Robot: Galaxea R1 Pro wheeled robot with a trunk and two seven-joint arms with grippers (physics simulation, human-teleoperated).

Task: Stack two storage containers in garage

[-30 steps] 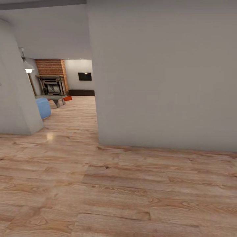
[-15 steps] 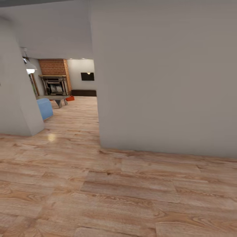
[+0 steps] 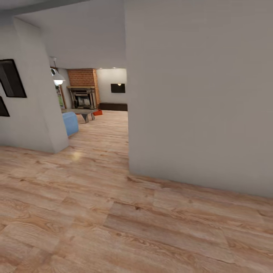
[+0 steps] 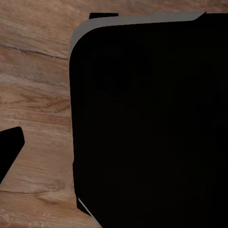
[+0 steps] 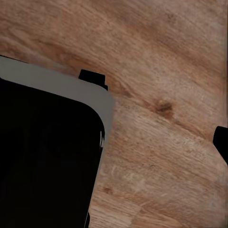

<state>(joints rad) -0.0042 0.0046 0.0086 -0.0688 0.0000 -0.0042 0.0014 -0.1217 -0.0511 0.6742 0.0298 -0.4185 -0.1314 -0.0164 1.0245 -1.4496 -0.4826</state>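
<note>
An orange-red storage container (image 3: 98,112) is lying by the distant fireplace (image 3: 83,98); likely light, thin-walled, best gripped at opposite rims. Both grippers look open and empty.

The head camera has swung left: the whole scene sits further right in the picture than before. The brick fireplace (image 3: 84,88), the blue sofa end (image 3: 70,123) and the small orange-red container (image 3: 98,112) beside the low table (image 3: 79,112) have all shifted with it. Two dark frames (image 3: 10,78) have come into view on the near wall (image 3: 34,113), left of the fireplace.
</note>
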